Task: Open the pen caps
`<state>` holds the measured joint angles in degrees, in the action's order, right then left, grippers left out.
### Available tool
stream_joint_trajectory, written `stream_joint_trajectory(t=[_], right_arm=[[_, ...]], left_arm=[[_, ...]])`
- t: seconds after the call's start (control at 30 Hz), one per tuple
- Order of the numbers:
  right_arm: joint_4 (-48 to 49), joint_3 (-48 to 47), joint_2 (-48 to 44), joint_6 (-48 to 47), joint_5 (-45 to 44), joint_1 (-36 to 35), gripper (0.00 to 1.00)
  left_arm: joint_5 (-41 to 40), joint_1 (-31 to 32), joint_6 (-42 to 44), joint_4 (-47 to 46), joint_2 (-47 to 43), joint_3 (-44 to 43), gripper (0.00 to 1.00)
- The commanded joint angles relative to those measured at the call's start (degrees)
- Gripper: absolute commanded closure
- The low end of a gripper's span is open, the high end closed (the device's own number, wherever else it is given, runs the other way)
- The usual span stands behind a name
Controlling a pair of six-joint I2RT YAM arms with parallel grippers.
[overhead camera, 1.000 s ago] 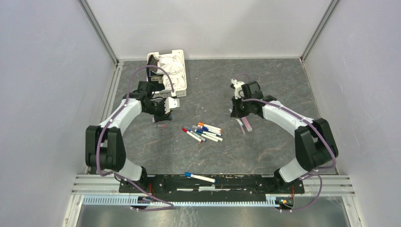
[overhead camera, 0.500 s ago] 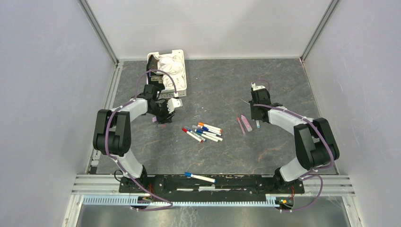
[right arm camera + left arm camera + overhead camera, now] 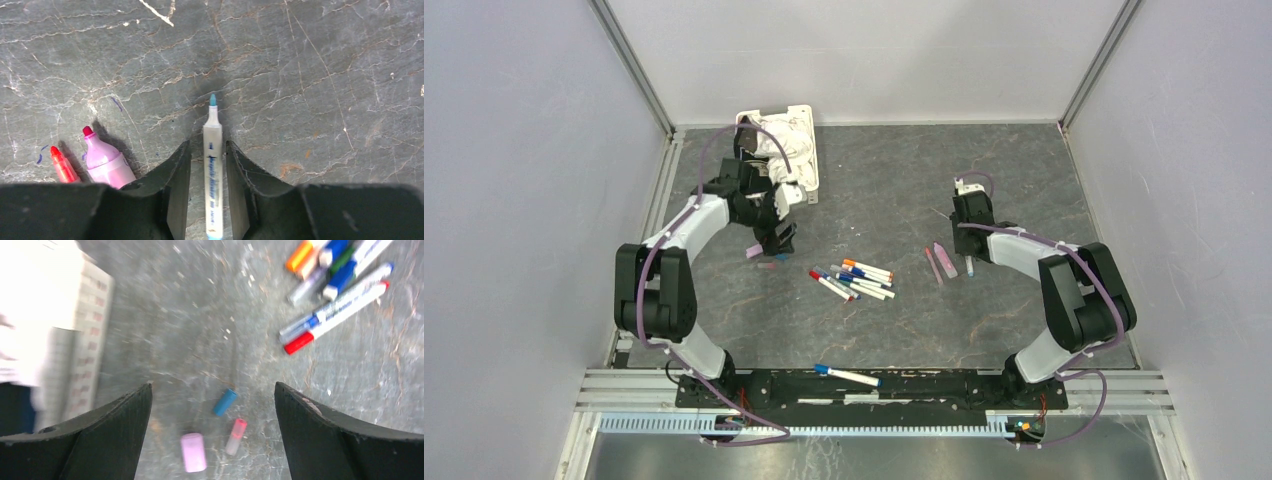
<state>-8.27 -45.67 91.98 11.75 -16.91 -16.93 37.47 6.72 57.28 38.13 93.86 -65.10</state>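
Both pairs of jaws have loosened: the left jaws have spread wide over a blue cap that was not on the table (image 3: pixel 904 190) a second ago, and the right jaws have shifted right and eased apart. Nearest, a blue-ended pen (image 3: pixel 846 375) lies on the rail between the arm bases. Mid-table rests a heap of pens (image 3: pixel 854 280) with coloured ends. Left of it, under the left jaws, a pink cap, the blue cap (image 3: pixel 225 401) and a small pink-red piece (image 3: pixel 236 436) lie loose. On the right, the right jaws stand narrowly apart astride an uncapped blue-tipped pen (image 3: pixel 213 170) lying flat, with an uncapped pink pen (image 3: pixel 105 159) and a red one (image 3: pixel 62 167) beside it. Farthest left sits a white basket (image 3: pixel 809 165).
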Motion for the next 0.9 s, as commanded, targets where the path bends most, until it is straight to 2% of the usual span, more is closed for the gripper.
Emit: stream_joint_trajectory(t=[0.0,0.2,0.3,0.4,0.6,0.67,0.77,0.87], right_arm=[[-0.3,2.3,-0.8,0.9,-2.1,0.3,0.61],[-1.8,2.1,-9.4,1.3,-0.4,-0.1,0.56],[-3.2,1.1,-13.7,0.7,0.3,-3.8,0.48],[-4.3,0.5,-17.8,-0.6,1.5,-12.7,0.4],[-4.3,1.3,-20.9,-1.7,8.9,-34.6,0.37],[-4.0,1.4,-20.2,-1.9,9.7,-43.3,0.35],[-4.8,0.1,-17.7,-2.5,9.9,-52.3,0.33],[-5.5,-1.1,-14.0,-2.7,12.3,-57.5,0.33]], left_arm=[[2.5,-0.9,-9.7,5.9,-5.3,-9.9,0.01],[-3.9,-2.8,-18.9,9.1,-7.9,-18.7,0.0],[-6.9,-4.0,-22.8,7.9,-9.8,-19.1,0.0],[-9.1,-5.3,-25.2,6.1,-12.0,-17.9,0.0],[-7.9,-6.4,-24.5,7.1,-12.5,-16.5,0.0],[-6.7,-6.4,-24.1,8.4,-11.6,-16.7,0.0],[-5.7,-6.4,-23.9,9.2,-10.8,-16.1,0.0],[-5.0,-6.4,-23.9,9.5,-10.0,-15.7,0.0]])
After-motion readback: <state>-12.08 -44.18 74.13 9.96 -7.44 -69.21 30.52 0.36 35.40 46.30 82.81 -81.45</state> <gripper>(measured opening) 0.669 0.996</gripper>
